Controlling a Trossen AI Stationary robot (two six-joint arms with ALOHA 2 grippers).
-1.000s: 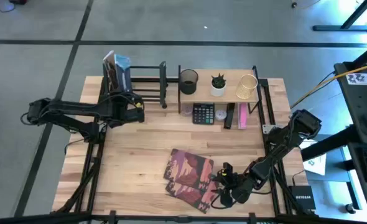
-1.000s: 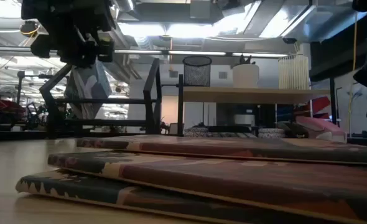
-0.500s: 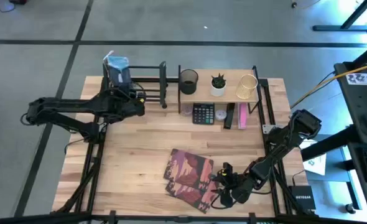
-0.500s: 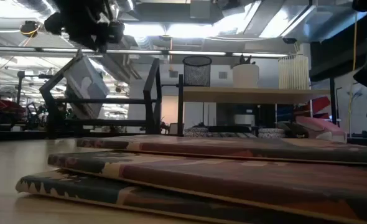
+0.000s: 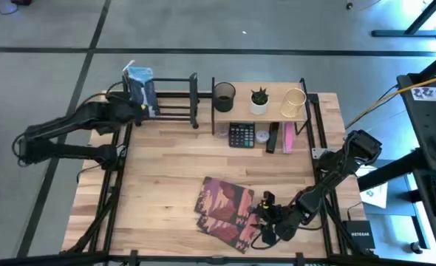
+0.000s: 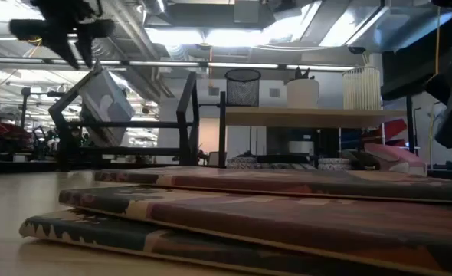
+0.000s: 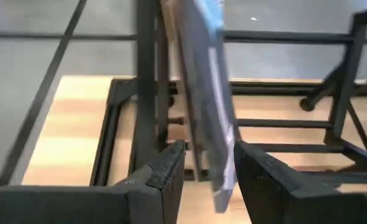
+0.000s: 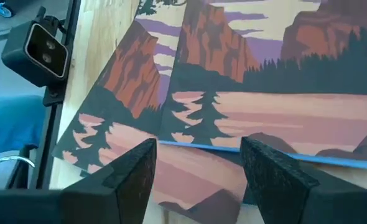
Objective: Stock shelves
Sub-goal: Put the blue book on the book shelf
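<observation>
Wooden bench (image 5: 166, 177) carries black book rack (image 5: 175, 100) at far left, light-wood shelf (image 5: 266, 109) beside it. Blue-grey book (image 5: 140, 89) leans tilted in rack's left end. Left gripper (image 5: 133, 109) just beside rack, fingers (image 7: 165, 174) apart, book's edge showing in gap beyond them, not clamped. Right gripper (image 5: 266, 222) low at near edge, fingers (image 8: 130, 168) apart over stack of landscape-cover books (image 5: 225, 210).
</observation>
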